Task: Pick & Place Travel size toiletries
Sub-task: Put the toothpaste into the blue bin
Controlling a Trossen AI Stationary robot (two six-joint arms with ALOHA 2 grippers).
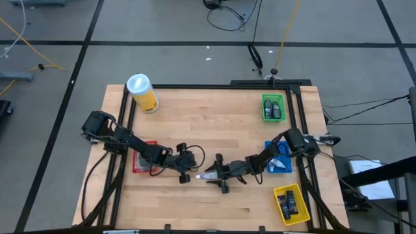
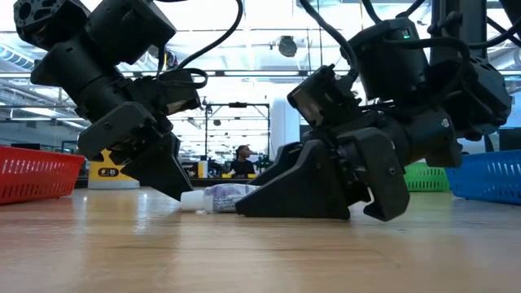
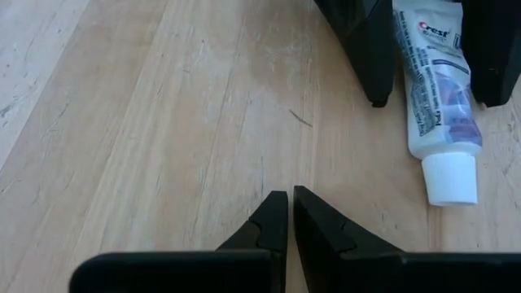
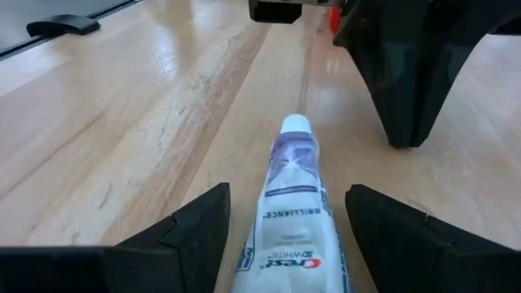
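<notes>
Toothpaste tube (image 4: 291,203) lies between the spread right claw (image 4: 285,236) fingers.

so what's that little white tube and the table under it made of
The small white toothpaste tube with purple print looks like soft glossy plastic: it catches a sheen, and its white cap looks like harder, matte plastic. The pale wooden table shows grain lines and plank seams, probably sealed butcher block with a light sheen.

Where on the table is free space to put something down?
Bare wood lies between the yellow canister and the green bin, and along the near edge left of the yellow bin. The middle is crowded: both grippers meet around the toothpaste tube.
</notes>
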